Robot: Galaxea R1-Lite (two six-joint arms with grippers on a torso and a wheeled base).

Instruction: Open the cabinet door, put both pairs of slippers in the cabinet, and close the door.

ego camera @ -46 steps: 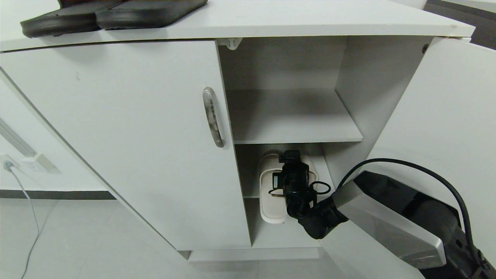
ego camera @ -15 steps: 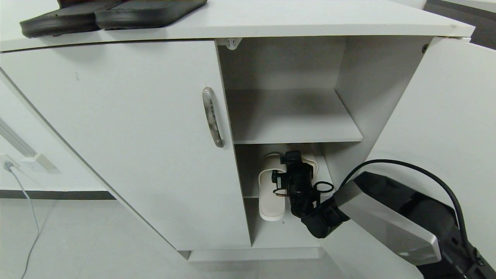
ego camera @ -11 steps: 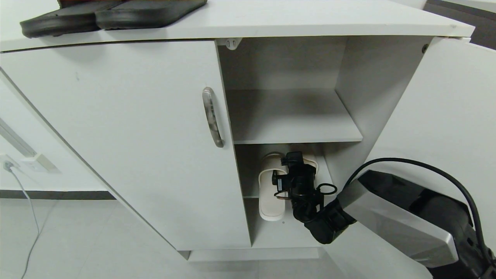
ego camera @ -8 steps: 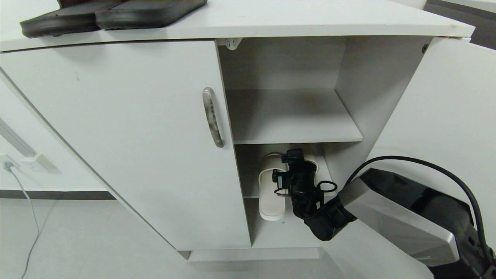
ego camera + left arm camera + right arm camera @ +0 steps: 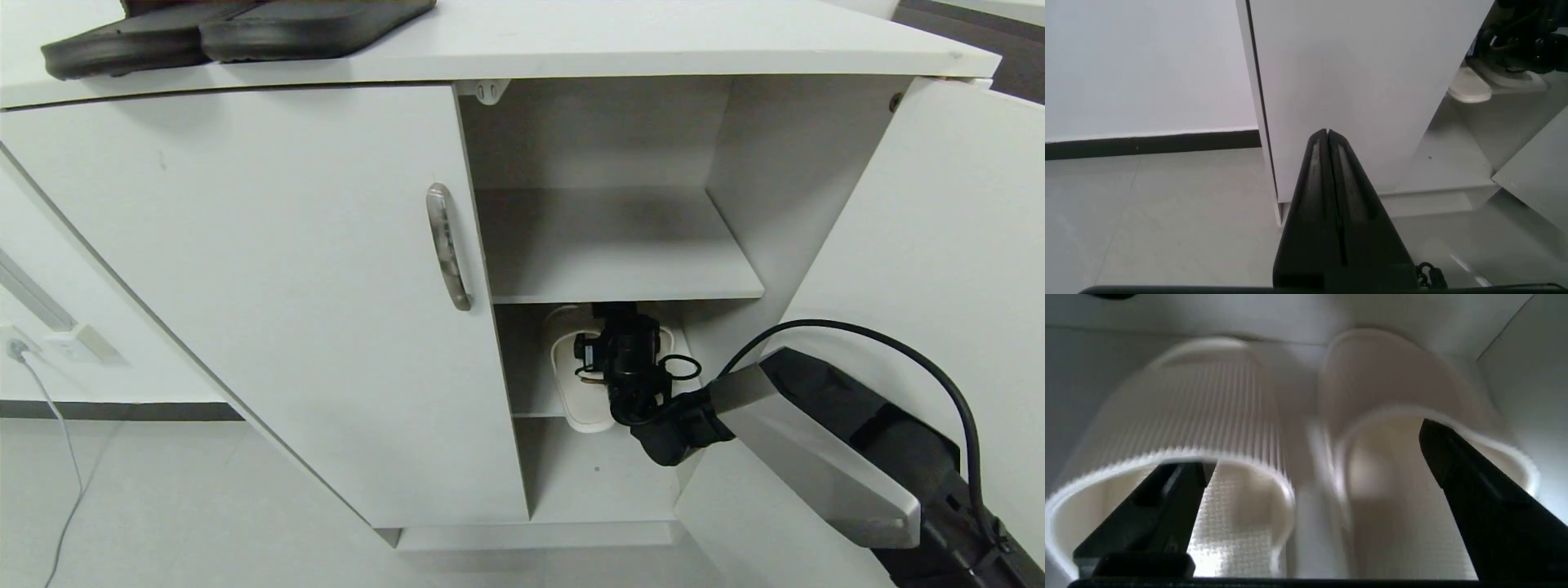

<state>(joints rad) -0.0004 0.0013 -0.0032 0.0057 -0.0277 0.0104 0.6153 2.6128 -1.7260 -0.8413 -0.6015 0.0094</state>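
A pair of white slippers [image 5: 581, 392] [image 5: 1233, 433] lies side by side on the lower shelf of the white cabinet [image 5: 612, 282]. Its heels stick out just past the shelf's front edge. My right gripper [image 5: 622, 327] [image 5: 1306, 449] is inside that compartment, its two fingers spread wide over the pair and no longer holding it. A pair of black slippers [image 5: 237, 28] rests on the cabinet top at the left. The right door [image 5: 922, 245] stands open. My left gripper [image 5: 1327, 135] hangs shut and empty, low in front of the closed left door [image 5: 245, 286].
The upper shelf [image 5: 604, 245] inside the cabinet is bare. The left door's metal handle [image 5: 447, 245] sits beside the opening. A wall socket with a grey cable [image 5: 16, 349] is at the far left above the tiled floor [image 5: 163, 506].
My right gripper has moved deeper into the lower compartment, and the white slippers have gone in with it, farther onto the shelf. The black slippers and the doors have not moved.
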